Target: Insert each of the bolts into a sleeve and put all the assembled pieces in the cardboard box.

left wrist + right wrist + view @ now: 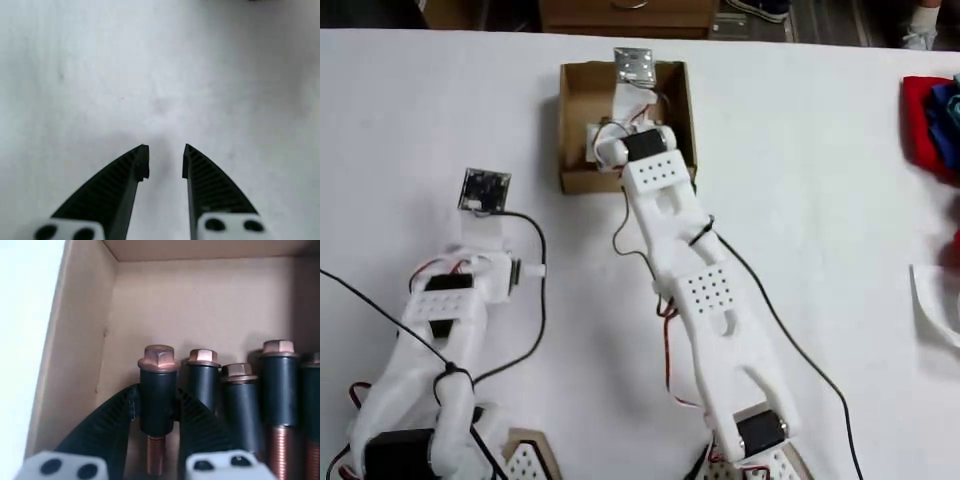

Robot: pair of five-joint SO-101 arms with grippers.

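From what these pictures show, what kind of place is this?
Probably a robotics lab bench set up for assembly practice: a white left arm and right arm at a white table, a cardboard box holding sleeved bolts, and wooden furniture behind.

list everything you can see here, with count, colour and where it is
cardboard box: one, brown, far middle of the table
sleeved bolts: at least five, copper with black sleeves, side by side inside the box, the last cut by the view's edge
table: one, white
cloth: one, red with some blue, table's right edge
curved thing: one, white, right edge, cannot tell what
left hand: one, black fingers, open over bare table
right hand: one, black fingers, in the box, shut on the end bolt
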